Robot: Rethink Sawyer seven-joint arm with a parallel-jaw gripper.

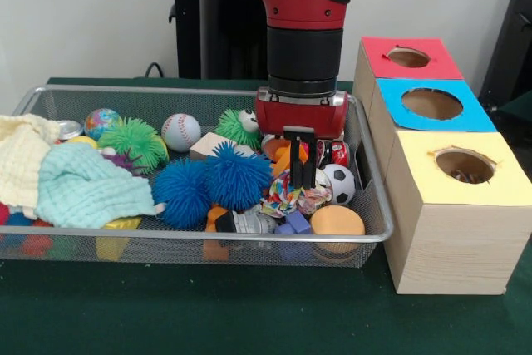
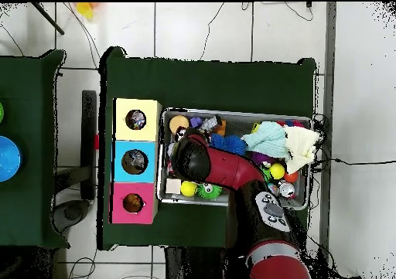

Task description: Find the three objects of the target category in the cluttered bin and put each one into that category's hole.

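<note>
No readable brand names or writing anywhere that I can make out; the small red can (image 1: 339, 153) has some print on it but it's too tiny to read.

The gripper (image 1: 302, 179) hangs straight down into the right part of the wire mesh bin (image 1: 376, 230). Its black fingers sit close together, nearly closed, and whether they actually pinch anything I can't tell. The tips are down among an orange plastic piece (image 1: 284, 160) and a crumpled multicoloured fabric thing (image 1: 285, 198), with a little soccer ball (image 1: 339, 183) just to the side. From overhead the arm's black wrist covers that spot completely.

Around it is a pile of mixed textures. Two fuzzy blue spiky balls (image 1: 212, 182) sit just beside the gripper, rubbery looking, with a green spiky ball (image 1: 133, 144) further along and another green one with googly eyes (image 1: 239, 125) behind. There's a stitched baseball (image 1: 180, 131), a small globe ball (image 1: 102, 122), a pale wooden block (image 1: 208, 146), and a flat orange disc (image 1: 337, 221) against the bin's front wall. Soft knitted cloths fill the far end: a mint one (image 1: 83, 188) and a cream one (image 1: 20, 158).

Next to the bin stands a row of three light wood boxes, each with a round hole on top: red (image 1: 409, 57), blue (image 1: 431, 104) and yellow (image 1: 464, 165). In the overhead view something already lies inside each hole, but I can't say what.
</note>
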